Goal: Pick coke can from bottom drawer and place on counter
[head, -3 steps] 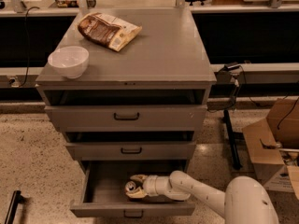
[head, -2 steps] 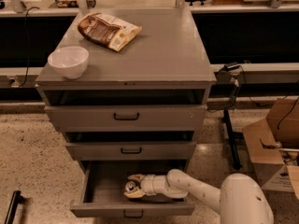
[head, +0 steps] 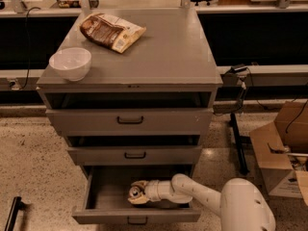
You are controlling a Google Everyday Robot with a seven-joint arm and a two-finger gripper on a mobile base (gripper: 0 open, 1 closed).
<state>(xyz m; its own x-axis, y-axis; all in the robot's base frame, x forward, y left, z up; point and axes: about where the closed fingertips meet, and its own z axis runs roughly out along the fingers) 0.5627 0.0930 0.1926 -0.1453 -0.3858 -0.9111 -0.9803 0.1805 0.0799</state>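
Note:
The bottom drawer (head: pixel 137 218) is pulled open, with its low grey front panel and black handle facing me. The coke can (head: pixel 134 192) lies inside it near the middle, its silver top showing and its red body mostly hidden. My gripper (head: pixel 137 194) reaches into the drawer from the right on the white arm and sits right at the can, with the can at its tip. The counter (head: pixel 168 52) is the grey top of the cabinet, above all three drawers.
A white bowl (head: pixel 70 62) stands at the counter's front left and a brown snack bag (head: pixel 111 31) lies at its back. The two upper drawers (head: pixel 130 121) are slightly ajar. Cardboard boxes (head: pixel 284 148) and a black stand (head: pixel 237 143) are on the floor to the right.
The arm has reached a little further left into the drawer, and the gripper has shifted slightly left and down at the can.

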